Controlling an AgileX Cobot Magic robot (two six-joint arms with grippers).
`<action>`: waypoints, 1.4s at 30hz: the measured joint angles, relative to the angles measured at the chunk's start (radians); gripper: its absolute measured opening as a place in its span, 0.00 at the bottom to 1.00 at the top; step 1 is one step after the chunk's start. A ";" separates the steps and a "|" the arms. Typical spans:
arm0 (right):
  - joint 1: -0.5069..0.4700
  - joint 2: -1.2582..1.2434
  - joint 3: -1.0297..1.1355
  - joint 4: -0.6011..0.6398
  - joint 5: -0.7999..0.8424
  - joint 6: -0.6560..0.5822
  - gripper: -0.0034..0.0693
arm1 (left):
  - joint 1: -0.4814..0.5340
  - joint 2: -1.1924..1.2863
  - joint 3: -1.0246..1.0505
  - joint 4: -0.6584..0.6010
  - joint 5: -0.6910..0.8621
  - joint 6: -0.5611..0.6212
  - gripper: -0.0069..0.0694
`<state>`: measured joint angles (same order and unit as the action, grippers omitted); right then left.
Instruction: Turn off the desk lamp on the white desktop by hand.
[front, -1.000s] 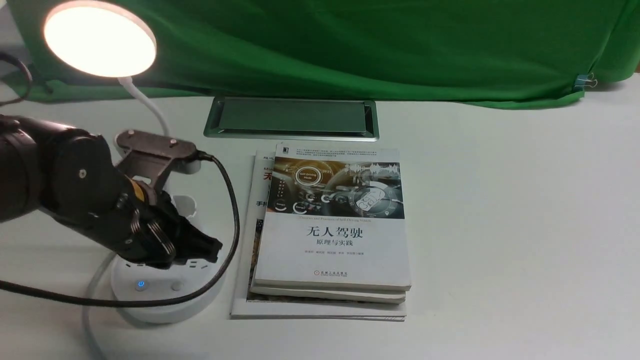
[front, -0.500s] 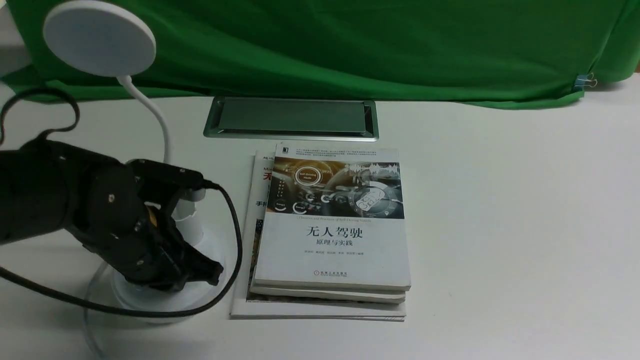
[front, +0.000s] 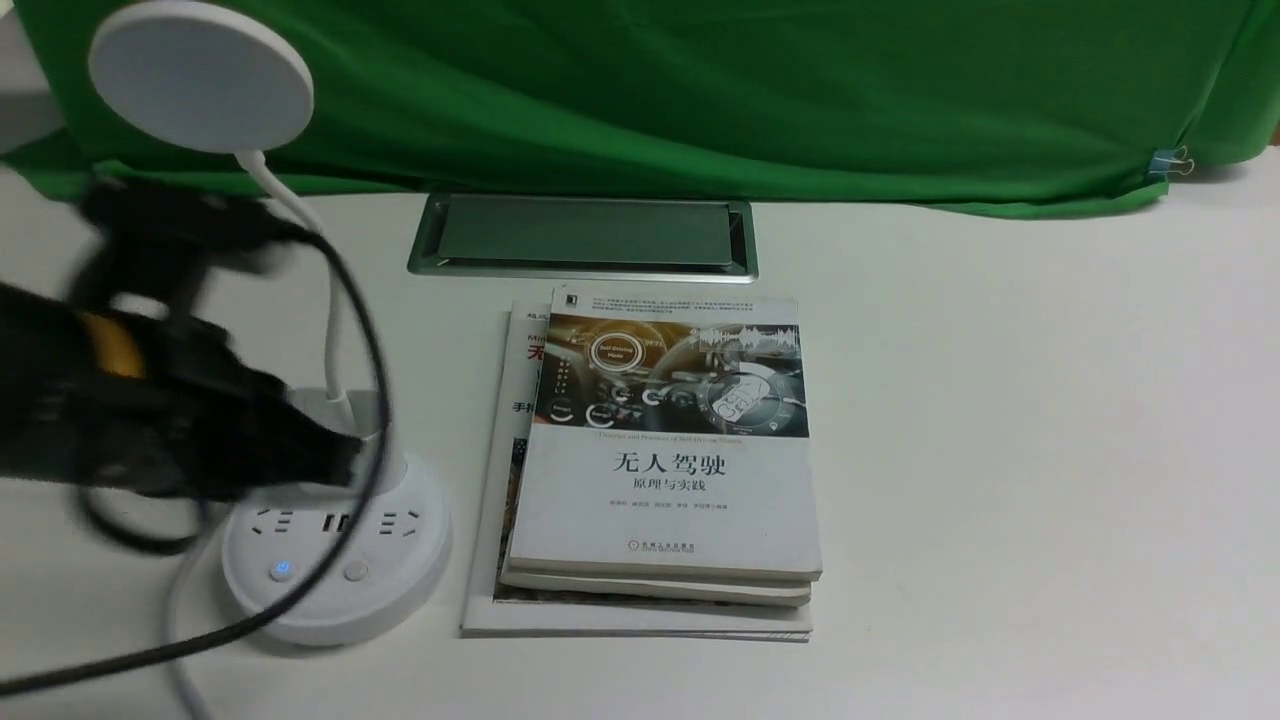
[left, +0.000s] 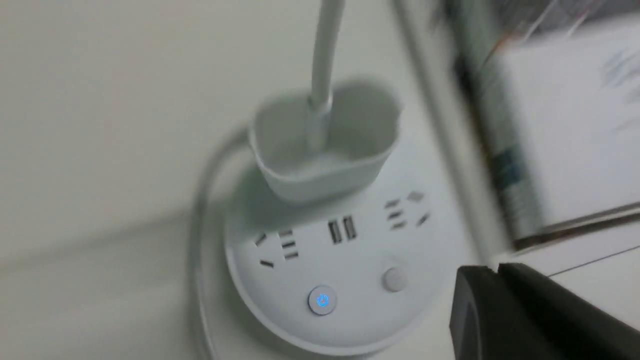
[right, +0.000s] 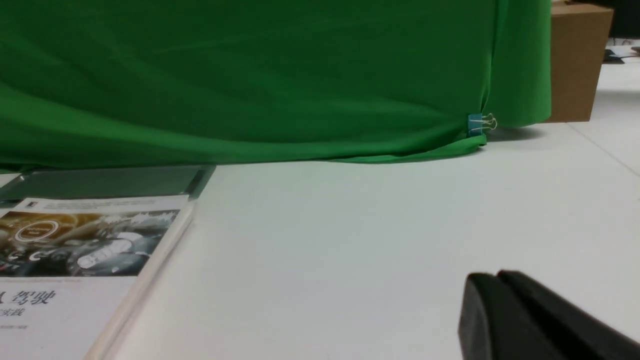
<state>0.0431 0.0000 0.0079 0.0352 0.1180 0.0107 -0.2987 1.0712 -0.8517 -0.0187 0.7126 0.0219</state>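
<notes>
The desk lamp (front: 335, 590), its disc unlit, stands on the white desktop (front: 960, 420) near the blurred left gripper (front: 310, 460), its base beyond the fingertips. The gripper's jaws are shut; nothing is visibly held. Black cable (front: 375, 400) crosses the view of the base. Stacked books (front: 665, 480) lie beside the lamp, before the green cloth (front: 700, 100).

Desk lamp (front: 200, 80) white, power symbol (front: 282, 569) blue. Desktop (front: 1000, 450) white. Cloth (front: 700, 100) plain green. Left gripper (front: 250, 450) black, yellow-orange patch (front: 115, 345). Top book's cover (front: 665, 470): white, with brown-and-grey dashboard picture (front: 680, 375). Box (right: 577, 65) brown.
</notes>
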 joint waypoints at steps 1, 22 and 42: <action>0.000 0.000 0.000 0.000 0.000 0.000 0.10 | 0.000 -0.061 0.000 0.000 0.010 -0.022 0.11; 0.000 0.000 0.000 0.000 0.000 0.000 0.10 | 0.000 -0.775 0.395 0.004 -0.184 -0.068 0.12; 0.000 0.000 0.000 0.000 0.001 0.000 0.10 | 0.000 -1.041 0.723 0.034 -0.377 -0.068 0.13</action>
<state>0.0431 0.0000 0.0079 0.0352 0.1188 0.0107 -0.2987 0.0300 -0.1284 0.0150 0.3352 -0.0464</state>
